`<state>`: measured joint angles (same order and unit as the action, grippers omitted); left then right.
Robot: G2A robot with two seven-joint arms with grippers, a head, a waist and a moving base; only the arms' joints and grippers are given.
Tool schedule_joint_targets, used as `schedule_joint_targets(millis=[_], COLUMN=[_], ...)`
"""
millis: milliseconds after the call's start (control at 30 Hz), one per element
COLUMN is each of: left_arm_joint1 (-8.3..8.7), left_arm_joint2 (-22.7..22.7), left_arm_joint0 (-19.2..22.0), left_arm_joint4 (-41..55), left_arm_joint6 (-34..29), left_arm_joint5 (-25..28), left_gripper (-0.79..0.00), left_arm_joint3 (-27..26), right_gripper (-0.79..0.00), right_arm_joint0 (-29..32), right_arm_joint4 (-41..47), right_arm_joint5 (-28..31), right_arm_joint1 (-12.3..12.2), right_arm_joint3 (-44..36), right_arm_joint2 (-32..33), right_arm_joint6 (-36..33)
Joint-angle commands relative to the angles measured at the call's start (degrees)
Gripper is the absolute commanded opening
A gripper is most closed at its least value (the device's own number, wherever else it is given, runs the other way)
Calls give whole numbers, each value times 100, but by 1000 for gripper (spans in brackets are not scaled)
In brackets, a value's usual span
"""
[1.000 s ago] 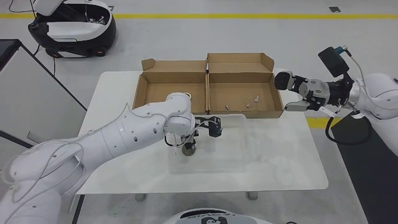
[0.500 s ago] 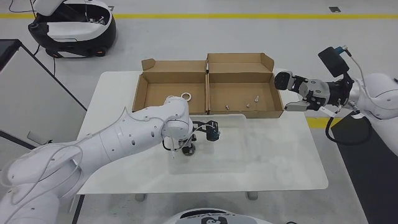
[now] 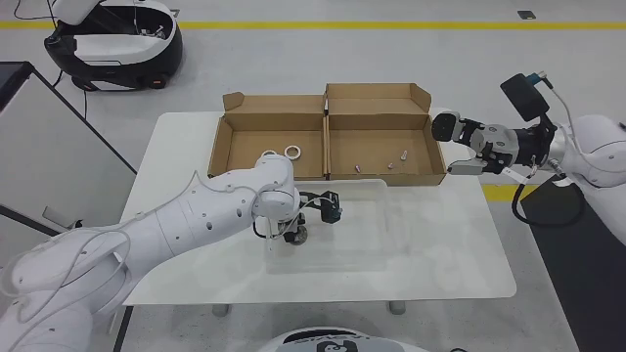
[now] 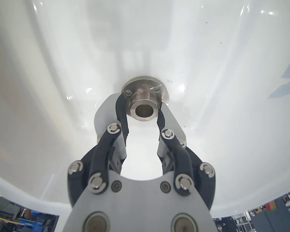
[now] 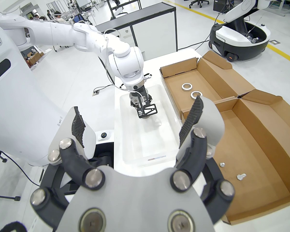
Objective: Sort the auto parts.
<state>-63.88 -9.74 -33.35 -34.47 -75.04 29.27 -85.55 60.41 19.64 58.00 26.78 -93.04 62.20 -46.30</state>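
flanged metal bushing [image 4: 143, 102] sits between the part-open black pads of the left gripper [image 4: 142, 113]. the left wrist view makes this plain, with the flange close to the floor of the clear plastic tray [image 3: 411, 244]; whether it touches i cannot tell. from the top view the part is a small dark spot under the wrist. the right wrist view shows two rings [image 5: 187, 86] in the left cardboard box [image 5: 207, 73] and small bolts [image 5: 241, 176] in the right cardboard box [image 5: 268, 131]. left arm [image 3: 196, 225] bends across the table [image 3: 176, 254], wrist pointing down into the tray's left end. right gripper [image 5: 137, 107] hangs past the table's right edge, beside the right cardboard box, jaws spread wide with nothing between them.
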Motion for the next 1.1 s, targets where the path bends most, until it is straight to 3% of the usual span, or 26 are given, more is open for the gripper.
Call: schedule_joint_targets(millis=[0,433,1067], left_arm_joint1=[-7,-108,-111], left_arm_joint2=[0,0,0], left_arm_joint0=[18,75,29], left_arm_joint4=[6,-9,-16], left_arm_joint6=[9,96,136], left_arm_joint5=[8,96,135], left_gripper=[-483,-514,-489], left_arm_joint3=[14,145,227], right_gripper=[0,0,0], right_arm_joint0=[0,0,0], right_arm_joint4=[0,0,0], right_arm_joint5=[0,0,0], right_arm_joint1=[0,0,0], right_arm_joint3=[0,0,0], right_arm_joint2=[0,0,0], right_arm_joint6=[0,0,0])
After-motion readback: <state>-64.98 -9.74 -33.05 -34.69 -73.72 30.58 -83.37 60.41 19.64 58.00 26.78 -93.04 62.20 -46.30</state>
